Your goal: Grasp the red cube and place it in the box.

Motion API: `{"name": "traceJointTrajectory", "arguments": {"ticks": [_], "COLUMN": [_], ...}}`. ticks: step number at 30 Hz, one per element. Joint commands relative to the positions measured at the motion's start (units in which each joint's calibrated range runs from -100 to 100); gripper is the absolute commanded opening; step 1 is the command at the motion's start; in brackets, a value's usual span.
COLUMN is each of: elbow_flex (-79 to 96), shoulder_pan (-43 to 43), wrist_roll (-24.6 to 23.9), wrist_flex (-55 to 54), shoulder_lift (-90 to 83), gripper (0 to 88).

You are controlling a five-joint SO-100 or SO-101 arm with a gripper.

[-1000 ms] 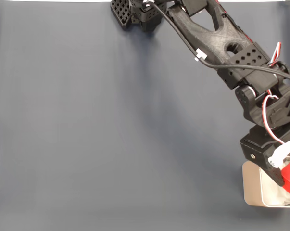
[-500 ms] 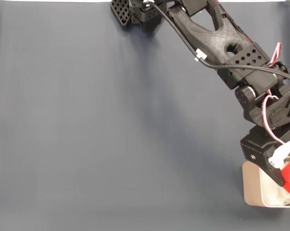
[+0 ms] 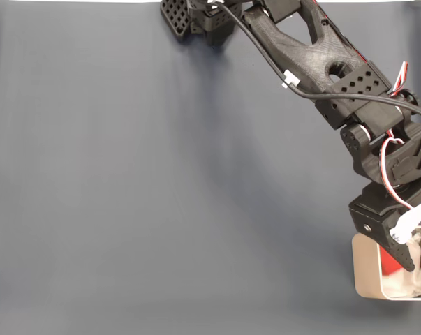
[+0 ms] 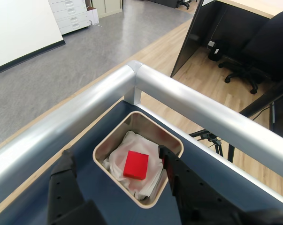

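Observation:
The red cube [image 4: 135,165] lies loose on the white padding [image 4: 147,183] inside the beige box [image 4: 142,120], seen from above in the wrist view. My gripper [image 4: 114,151] hangs open over the box, one black finger on each side of the cube and clear of it. In the fixed view the gripper [image 3: 414,244] is over the box [image 3: 364,269] at the lower right edge. Only a sliver of the red cube [image 3: 387,259] shows there, behind the black finger.
The box stands in a corner of the dark blue table [image 3: 161,195], right by the silver metal rail [image 4: 197,105]. Beyond the rail the floor drops away. My arm [image 3: 315,59] stretches from its base at the top centre down to the box.
The gripper opened and the red cube dropped out of it into the box. The arm itself barely moved.

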Motion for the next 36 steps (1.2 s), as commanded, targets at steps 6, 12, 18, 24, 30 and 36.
{"name": "traceJointTrajectory", "arguments": {"ticks": [6,12,18,24,30,36], "elbow_flex": [-3.87,-3.87,-3.50,-3.32,-2.04,2.34], "shoulder_pan": [0.38,0.31,0.31,0.38,1.16,3.79], "wrist_roll": [0.73,0.68,0.59,0.29,-0.20,-0.83], "wrist_flex": [-1.58,-1.58,-1.50,-1.26,-1.42,-1.17], "shoulder_lift": [-1.50,-1.84,-2.54,-3.49,-5.83,-12.76], "gripper": [43.0,43.0,42.8,41.2,15.8,0.0]}}
